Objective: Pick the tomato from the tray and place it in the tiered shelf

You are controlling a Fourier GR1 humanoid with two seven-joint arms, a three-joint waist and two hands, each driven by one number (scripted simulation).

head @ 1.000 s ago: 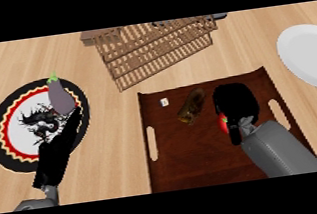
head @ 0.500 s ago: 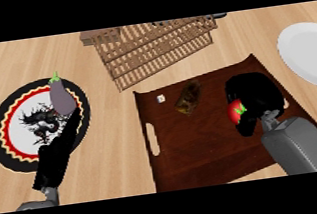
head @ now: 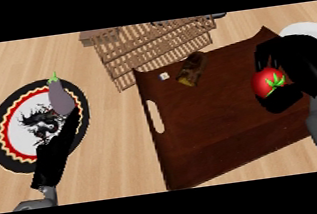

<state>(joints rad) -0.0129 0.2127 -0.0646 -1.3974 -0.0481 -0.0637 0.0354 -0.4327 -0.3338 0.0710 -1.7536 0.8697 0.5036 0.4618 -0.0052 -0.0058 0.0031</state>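
Lifted since before, the tomato (head: 269, 82) sits clamped in the right hand (head: 301, 67) above the tilted tray (head: 216, 126); the left hand (head: 58, 145), fingers closed, holds the eggplant over the plate (head: 4, 124) on the wooden counter (head: 7, 63).

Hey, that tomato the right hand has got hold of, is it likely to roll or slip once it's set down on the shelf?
The tomato looks round and smooth, so it would probably roll if set on a flat spot. The slatted tiered shelf may catch it between bars. Its glossy skin suggests it might slide in the right hand, whose fingers curl round it.
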